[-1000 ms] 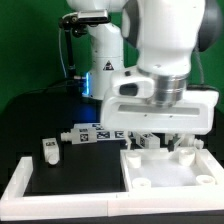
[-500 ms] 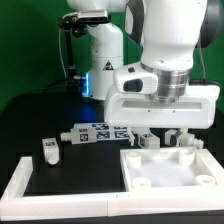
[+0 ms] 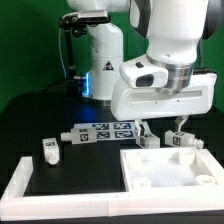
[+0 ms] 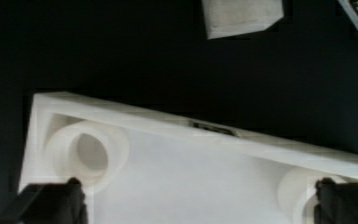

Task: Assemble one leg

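Observation:
Four small white legs with tags are on the black table in the exterior view: one lying alone at the left (image 3: 49, 150), one lying in front of the marker board, and two (image 3: 148, 142) (image 3: 181, 139) just behind the large square white panel (image 3: 168, 171). My gripper (image 3: 162, 128) hangs above the panel's far edge, between those two legs, open and empty. In the wrist view the panel (image 4: 194, 165) with two round sockets lies under my gripper (image 4: 202, 208). The dark fingertips (image 4: 51, 205) stand wide apart with nothing between them. A small blurred white piece (image 4: 243, 17) lies beyond the panel.
The marker board (image 3: 105, 130) lies behind the legs. A raised white rim (image 3: 20, 182) borders the table at the front and the exterior view's left. The robot base (image 3: 100, 60) stands at the back.
My gripper has risen and shifted toward the exterior view's right, still above the panel's far edge. It stays open and empty. The legs and panel have not moved.

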Controlling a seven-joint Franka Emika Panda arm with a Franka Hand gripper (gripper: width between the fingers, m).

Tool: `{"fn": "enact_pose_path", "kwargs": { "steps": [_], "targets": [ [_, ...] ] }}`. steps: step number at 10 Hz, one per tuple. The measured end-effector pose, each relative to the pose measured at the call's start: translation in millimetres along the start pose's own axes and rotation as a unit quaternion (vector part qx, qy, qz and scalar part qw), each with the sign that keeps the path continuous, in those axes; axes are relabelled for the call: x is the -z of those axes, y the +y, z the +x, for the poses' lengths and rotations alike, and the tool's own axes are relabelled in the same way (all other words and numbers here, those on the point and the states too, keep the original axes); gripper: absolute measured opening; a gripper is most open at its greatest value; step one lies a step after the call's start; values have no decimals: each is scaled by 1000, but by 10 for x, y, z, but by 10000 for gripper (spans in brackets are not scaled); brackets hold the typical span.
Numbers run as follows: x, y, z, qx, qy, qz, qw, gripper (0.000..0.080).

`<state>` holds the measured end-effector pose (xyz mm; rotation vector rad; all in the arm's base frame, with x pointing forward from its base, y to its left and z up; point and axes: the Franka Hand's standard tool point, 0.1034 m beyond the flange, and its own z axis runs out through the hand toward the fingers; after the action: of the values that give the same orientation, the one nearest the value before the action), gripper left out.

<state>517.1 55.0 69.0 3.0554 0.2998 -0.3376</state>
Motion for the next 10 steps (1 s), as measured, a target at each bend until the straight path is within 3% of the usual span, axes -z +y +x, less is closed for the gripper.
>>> {"fn": "enact_pose_path", "kwargs": {
  "steps": [2, 5, 8, 10],
  "targets": [
    [-83, -22, -118, -5, -61, 3, 998, 649],
    [-241, -106, -439, -4, -233, 8, 972, 649],
    [-283, -120, -493, -3, -325, 8, 946, 649],
    [-340, -124, -465, -5, -325, 7, 946, 649]
  ]
}}
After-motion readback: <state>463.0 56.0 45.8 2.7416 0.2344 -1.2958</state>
